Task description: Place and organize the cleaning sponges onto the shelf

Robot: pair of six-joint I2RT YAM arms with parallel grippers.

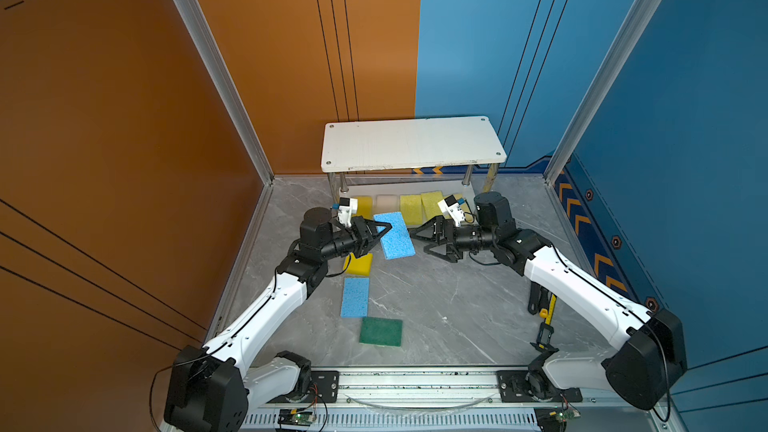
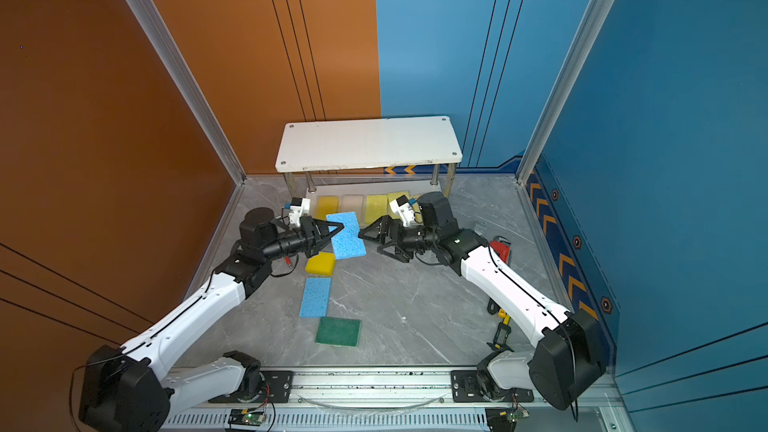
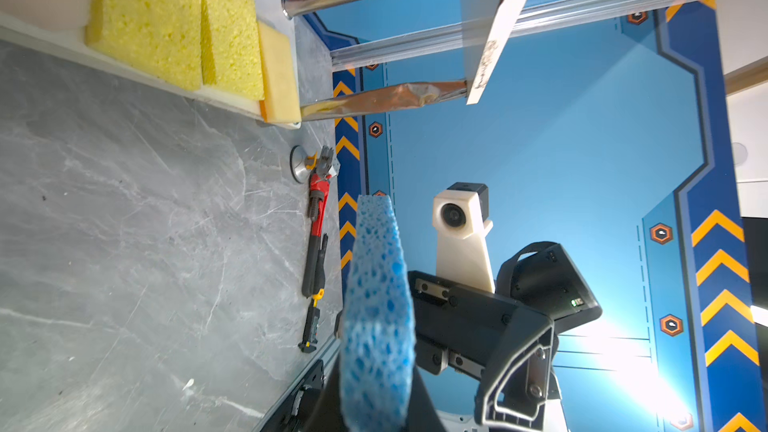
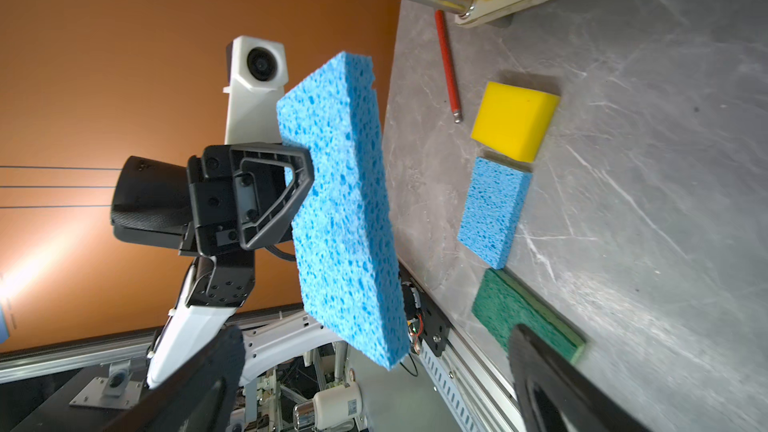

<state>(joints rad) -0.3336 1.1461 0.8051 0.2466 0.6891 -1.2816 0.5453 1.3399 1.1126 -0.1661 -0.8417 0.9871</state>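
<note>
My left gripper [image 1: 384,234] [image 2: 338,231] is shut on the left edge of a blue sponge [image 1: 395,234] [image 2: 345,234] [image 3: 378,317] [image 4: 340,209], held above the table in front of the shelf [image 1: 411,143] [image 2: 368,143]. Just right of that sponge, my right gripper [image 1: 419,242] [image 2: 370,243] stands wide open and holds nothing. The shelf's lower board carries a bright yellow sponge [image 1: 363,204], a cream-pink one [image 1: 386,202], two pale yellow ones [image 3: 145,14] [image 3: 232,27] and a tan one [image 3: 278,72]. On the table lie a bright yellow sponge [image 1: 359,264], a blue sponge [image 1: 355,297] and a dark green sponge [image 1: 381,331].
A red pipe wrench [image 2: 500,249] and black-and-yellow tools [image 1: 544,313] lie along the right wall. A red-handled hex key [image 4: 446,64] lies near the shelf's left post. Orange and blue walls close in the table on three sides.
</note>
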